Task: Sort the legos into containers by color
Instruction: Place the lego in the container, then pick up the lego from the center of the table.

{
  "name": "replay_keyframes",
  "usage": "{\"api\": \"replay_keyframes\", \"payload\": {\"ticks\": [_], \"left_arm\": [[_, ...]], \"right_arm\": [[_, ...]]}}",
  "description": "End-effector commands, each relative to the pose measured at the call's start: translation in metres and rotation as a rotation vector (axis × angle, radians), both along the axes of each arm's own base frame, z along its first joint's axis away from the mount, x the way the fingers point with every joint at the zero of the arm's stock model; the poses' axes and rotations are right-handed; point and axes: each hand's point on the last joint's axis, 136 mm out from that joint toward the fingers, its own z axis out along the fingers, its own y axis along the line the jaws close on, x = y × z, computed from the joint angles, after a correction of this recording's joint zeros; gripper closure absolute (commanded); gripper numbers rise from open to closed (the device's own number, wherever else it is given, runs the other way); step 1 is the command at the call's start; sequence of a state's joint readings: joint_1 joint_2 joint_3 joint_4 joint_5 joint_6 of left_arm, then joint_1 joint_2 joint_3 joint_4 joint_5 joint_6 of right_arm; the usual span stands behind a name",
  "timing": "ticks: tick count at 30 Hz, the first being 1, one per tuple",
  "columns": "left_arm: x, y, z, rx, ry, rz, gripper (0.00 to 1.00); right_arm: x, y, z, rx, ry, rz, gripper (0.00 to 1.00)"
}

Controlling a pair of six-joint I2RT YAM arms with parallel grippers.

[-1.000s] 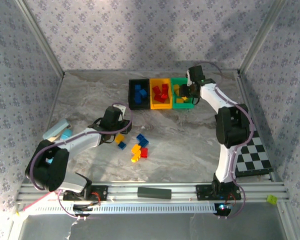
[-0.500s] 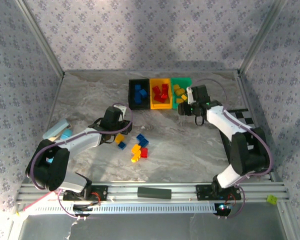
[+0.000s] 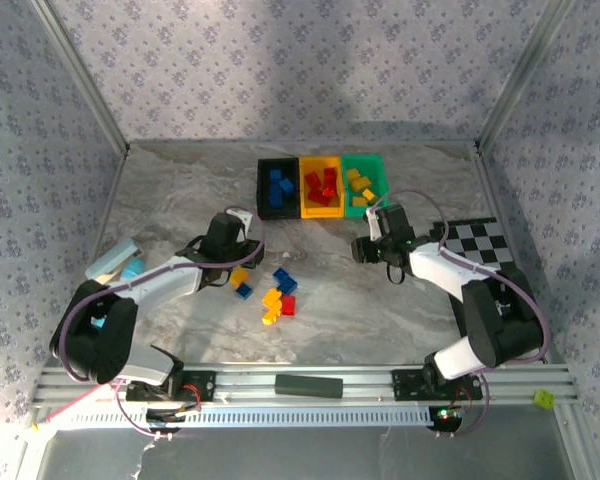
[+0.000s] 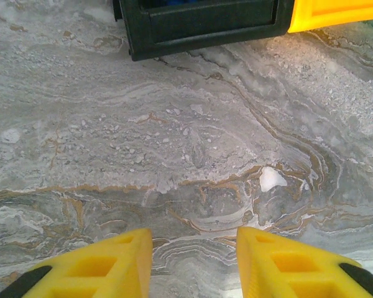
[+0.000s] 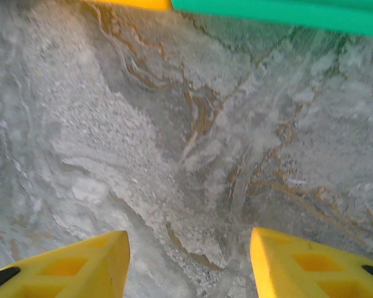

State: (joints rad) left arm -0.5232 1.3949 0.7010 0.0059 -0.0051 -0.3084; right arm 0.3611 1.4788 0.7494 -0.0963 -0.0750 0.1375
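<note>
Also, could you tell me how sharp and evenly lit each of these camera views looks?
Top external: soft, even light, a broad dim band across the back wallpaper, no glare on the marble table. Left wrist: marble veining crisp, black bin sharp, left claw slightly soft at the tips. Right wrist: whole picture soft, green bin edge and right claw fuzzy.

A left bin [image 3: 278, 212], middle bin [image 3: 321, 211] and right bin [image 3: 364, 211] are set side by side at the far middle of the table [image 3: 170, 200], bricks [image 3: 323, 184] in each. Loose bricks [image 3: 277, 297] are scattered before them, with the left gripper [image 4: 193, 233] at their left side and the right gripper [image 5: 189, 233] before the right bin. A board [image 3: 477, 238] is laid at the right edge, a bar [image 3: 308, 385] at the near edge
</note>
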Motion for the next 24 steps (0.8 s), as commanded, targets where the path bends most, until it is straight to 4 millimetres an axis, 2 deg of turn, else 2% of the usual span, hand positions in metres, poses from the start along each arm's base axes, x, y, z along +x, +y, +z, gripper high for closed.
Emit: {"api": "replay_keyframes", "payload": {"ticks": [1,9,15,17,20,24], "left_arm": [[0.007,0.006,0.014,-0.005,-0.059,0.033,0.6],[0.008,0.007,0.015,0.03,-0.025,0.028,0.6],[0.011,0.008,0.031,0.106,0.014,-0.006,0.59],[0.009,0.014,0.032,0.155,0.044,0.001,0.59],[-0.001,0.022,0.029,0.221,0.126,-0.006,0.58],[-0.021,0.027,0.014,0.308,0.323,-0.047,0.54]], "right_arm": [[0.005,0.003,0.014,0.025,-0.082,-0.005,0.45],[0.005,0.008,0.011,0.04,-0.09,-0.002,0.45],[0.008,0.009,0.013,0.02,-0.098,0.004,0.44],[0.008,0.011,0.014,0.029,-0.099,0.006,0.44],[0.006,0.016,0.015,0.04,-0.097,0.018,0.44],[0.004,0.022,0.015,0.037,-0.097,0.035,0.44]]}}
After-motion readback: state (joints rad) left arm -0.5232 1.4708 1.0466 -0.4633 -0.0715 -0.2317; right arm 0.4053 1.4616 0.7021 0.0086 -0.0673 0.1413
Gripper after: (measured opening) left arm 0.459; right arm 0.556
